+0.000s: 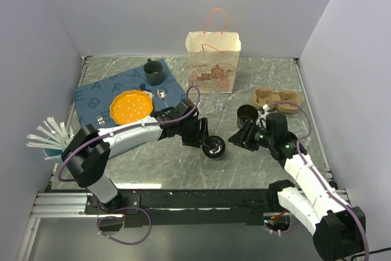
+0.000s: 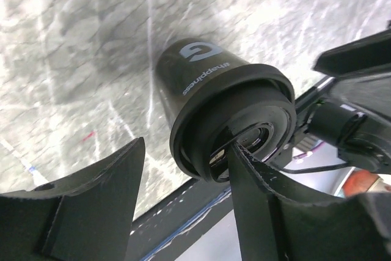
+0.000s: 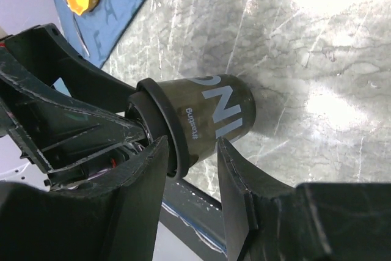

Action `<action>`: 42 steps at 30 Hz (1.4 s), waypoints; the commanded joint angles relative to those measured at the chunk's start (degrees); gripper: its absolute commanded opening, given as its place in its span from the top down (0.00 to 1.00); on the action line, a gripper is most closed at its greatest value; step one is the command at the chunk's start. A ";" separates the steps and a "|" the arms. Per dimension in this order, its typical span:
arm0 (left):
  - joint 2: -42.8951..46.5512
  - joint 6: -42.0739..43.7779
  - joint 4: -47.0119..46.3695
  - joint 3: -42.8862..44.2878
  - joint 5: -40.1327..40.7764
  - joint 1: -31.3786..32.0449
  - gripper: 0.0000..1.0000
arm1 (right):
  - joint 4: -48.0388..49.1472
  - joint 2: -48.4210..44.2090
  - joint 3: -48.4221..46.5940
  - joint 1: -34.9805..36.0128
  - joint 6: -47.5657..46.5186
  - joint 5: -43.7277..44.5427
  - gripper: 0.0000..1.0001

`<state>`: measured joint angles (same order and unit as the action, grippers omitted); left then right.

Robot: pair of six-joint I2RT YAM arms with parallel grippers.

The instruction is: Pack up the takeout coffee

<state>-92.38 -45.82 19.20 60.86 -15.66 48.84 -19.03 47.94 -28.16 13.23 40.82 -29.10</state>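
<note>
A dark takeout coffee cup (image 1: pixel 215 147) (image 2: pixel 201 71) (image 3: pixel 214 111) with a black lid stands upright on the marble table (image 1: pixel 183 163), its lid facing up. My left gripper (image 1: pixel 204 140) (image 2: pixel 186 148) is open. Its right finger (image 2: pixel 256 187) touches the lid's rim and the other finger stands apart. My right gripper (image 1: pixel 235 137) (image 3: pixel 193 140) is open just right of the cup, its fingers framing the cup in the right wrist view. A second open cup (image 1: pixel 247 114) stands upright behind it. The brown pulp tray (image 1: pixel 292 96) lies at the right.
A paper bag (image 1: pixel 212 62) with pink handles stands at the back centre. A dark green mug (image 1: pixel 153 71) and an orange plate (image 1: pixel 130 106) sit on a blue placemat (image 1: pixel 98 90). A holder of white sticks (image 1: pixel 46 136) is at the left edge.
</note>
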 commanded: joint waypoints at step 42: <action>-3.25 8.91 11.12 14.46 0.98 -0.76 0.28 | -17.62 -1.19 -15.69 0.83 -6.71 5.28 0.56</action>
<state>-97.49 -38.11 31.88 72.71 -12.93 48.36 -33.58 46.98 -40.21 13.28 35.83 -25.76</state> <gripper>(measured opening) 0.713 0.442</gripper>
